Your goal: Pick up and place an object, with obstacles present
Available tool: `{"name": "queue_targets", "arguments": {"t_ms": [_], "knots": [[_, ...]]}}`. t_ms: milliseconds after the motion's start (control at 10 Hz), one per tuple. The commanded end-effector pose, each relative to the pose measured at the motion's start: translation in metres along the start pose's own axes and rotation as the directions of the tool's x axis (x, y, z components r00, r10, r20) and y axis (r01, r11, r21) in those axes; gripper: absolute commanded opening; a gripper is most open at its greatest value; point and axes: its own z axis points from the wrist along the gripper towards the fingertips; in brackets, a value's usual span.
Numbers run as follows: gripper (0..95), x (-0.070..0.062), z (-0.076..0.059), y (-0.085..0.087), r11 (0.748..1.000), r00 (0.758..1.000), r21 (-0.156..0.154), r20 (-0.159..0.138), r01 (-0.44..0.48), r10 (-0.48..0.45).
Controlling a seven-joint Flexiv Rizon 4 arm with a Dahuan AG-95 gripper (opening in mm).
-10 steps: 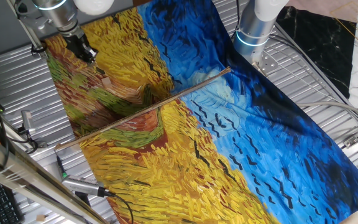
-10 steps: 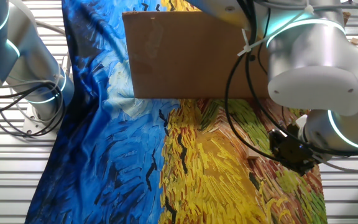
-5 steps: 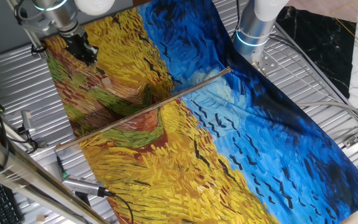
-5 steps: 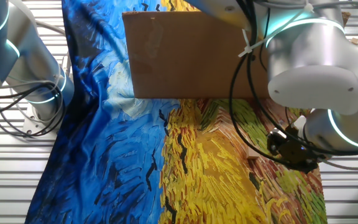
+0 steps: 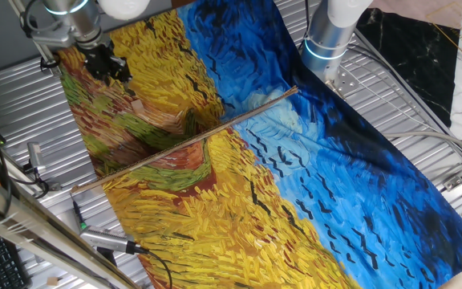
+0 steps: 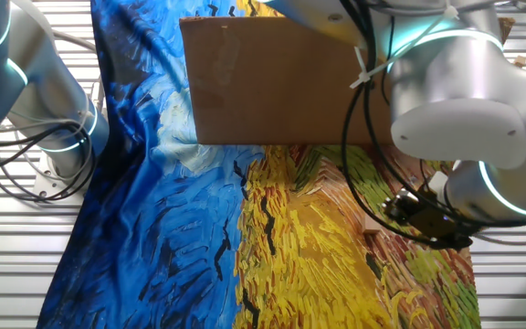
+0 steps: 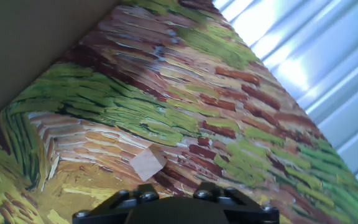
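Note:
The object, a tiny pale tan cube (image 7: 146,163), lies loose on the green-and-brown part of the painted cloth, just ahead of my gripper (image 7: 173,198). In one fixed view the cube (image 5: 137,104) sits a little below and right of the gripper (image 5: 108,69), which hovers over the cloth's far left corner. In the other fixed view the gripper (image 6: 402,213) is just right of the cube (image 6: 370,235). The jaws stand apart with nothing between them. The obstacle is a brown board (image 6: 281,82) standing on edge; from above it shows as a thin brown line (image 5: 187,139).
The painted cloth (image 5: 311,185) covers a ribbed metal table (image 5: 407,120). A second silver arm's base (image 5: 327,40) stands at the far edge. Grey rods and cables (image 5: 103,239) lie by the near left edge. The board's face (image 7: 23,43) fills the hand view's upper left.
The gripper has turned about its wrist over the cloth's corner. The cube and the board have not moved.

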Motion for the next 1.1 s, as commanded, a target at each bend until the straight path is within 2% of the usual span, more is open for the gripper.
{"name": "queue_targets", "arguments": {"t_ms": [100,800,1100], "knots": [[76.0,-0.0015,0.0007,0.0029,1.000,1.000,0.005,-0.010,-0.011,0.011],[76.0,-0.0008,0.0018,0.0038,1.000,1.000,0.011,-0.021,0.011,-0.011],[76.0,0.0002,0.0016,0.0028,0.999,0.998,0.019,-0.043,0.039,-0.038]]}}
